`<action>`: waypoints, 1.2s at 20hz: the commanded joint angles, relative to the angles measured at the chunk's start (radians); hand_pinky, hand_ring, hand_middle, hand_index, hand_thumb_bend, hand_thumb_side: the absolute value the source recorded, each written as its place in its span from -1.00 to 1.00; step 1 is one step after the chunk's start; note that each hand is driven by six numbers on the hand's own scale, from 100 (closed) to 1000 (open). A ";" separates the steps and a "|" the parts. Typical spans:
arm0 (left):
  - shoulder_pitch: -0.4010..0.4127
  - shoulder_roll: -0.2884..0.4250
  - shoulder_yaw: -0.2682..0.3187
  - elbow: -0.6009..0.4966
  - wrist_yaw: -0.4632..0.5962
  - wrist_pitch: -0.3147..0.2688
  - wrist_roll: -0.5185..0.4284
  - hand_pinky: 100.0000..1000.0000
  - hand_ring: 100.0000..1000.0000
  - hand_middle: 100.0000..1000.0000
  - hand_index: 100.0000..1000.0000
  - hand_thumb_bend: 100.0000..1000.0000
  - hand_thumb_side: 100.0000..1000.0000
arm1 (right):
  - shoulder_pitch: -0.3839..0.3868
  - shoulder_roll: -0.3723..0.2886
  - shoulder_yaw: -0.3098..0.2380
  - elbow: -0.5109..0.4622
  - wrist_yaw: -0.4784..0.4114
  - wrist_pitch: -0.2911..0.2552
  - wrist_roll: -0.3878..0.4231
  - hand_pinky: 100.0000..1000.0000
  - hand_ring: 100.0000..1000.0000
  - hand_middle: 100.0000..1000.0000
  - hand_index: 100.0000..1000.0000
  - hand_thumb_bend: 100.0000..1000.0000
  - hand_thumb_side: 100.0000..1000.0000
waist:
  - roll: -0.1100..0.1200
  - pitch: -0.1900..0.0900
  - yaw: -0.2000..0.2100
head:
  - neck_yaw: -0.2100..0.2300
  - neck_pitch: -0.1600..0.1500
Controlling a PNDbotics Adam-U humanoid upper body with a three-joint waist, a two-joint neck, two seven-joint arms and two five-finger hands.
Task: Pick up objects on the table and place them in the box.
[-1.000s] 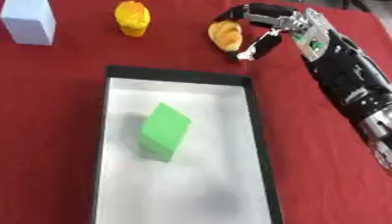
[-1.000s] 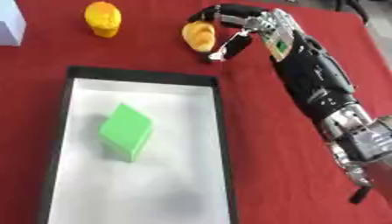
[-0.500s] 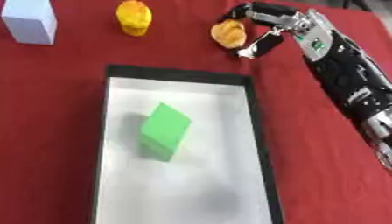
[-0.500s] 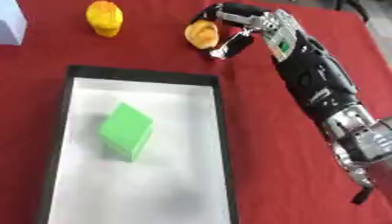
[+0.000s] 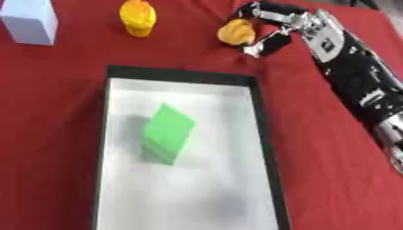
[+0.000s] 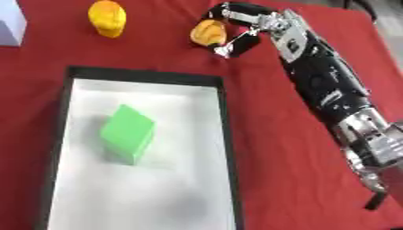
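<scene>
Left eye view: orange object (image 5: 235, 31) within right robot hand (image 5: 271, 28).

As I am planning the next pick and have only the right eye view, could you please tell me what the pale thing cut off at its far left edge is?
Observer: It is a pale blue rectangular block. The left eye view shows its full width, standing on the red cloth.
Operator: Thank you. The right robot hand curls round the orange rounded object; does that block touch anything?
Observer: No, it stands apart, to the left of the yellow rounded object.
Operator: And where is it relative to the box?
Observer: It sits beyond the far left corner of the black-rimmed white box, outside it.
</scene>
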 commanded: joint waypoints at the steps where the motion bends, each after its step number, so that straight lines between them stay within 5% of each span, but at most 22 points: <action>1: 0.002 0.025 0.003 -0.012 -0.003 -0.001 0.000 0.63 0.50 0.36 0.54 -1.00 0.43 | -0.011 -0.050 -0.004 -0.030 -0.041 0.005 -0.016 0.70 0.38 0.32 0.62 -1.00 -0.77 | 0.006 -0.028 -0.005 | -0.002 0.010; 7: 0.010 0.029 0.002 -0.012 0.003 0.000 -0.001 0.64 0.50 0.37 0.54 -1.00 0.42 | -0.018 -0.069 0.000 -0.069 -0.124 0.015 -0.086 0.74 0.46 0.36 0.65 -1.00 -0.79 | 0.011 -0.047 -0.014 | -0.007 0.018; 18: 0.026 0.030 0.003 -0.012 0.004 -0.001 -0.001 0.64 0.51 0.37 0.54 -1.00 0.42 | -0.016 -0.081 0.014 -0.108 -0.214 0.056 -0.052 0.76 0.44 0.29 0.61 -1.00 -0.84 | 0.018 -0.063 -0.027 | -0.007 0.033; 24: 0.044 0.037 0.003 -0.008 0.009 -0.002 0.000 0.64 0.51 0.37 0.54 -1.00 0.40 | -0.007 -0.127 0.047 -0.265 -0.320 0.072 -0.080 0.66 0.27 0.13 0.47 -1.00 -0.84 | 0.026 -0.093 -0.046 | 0.003 0.058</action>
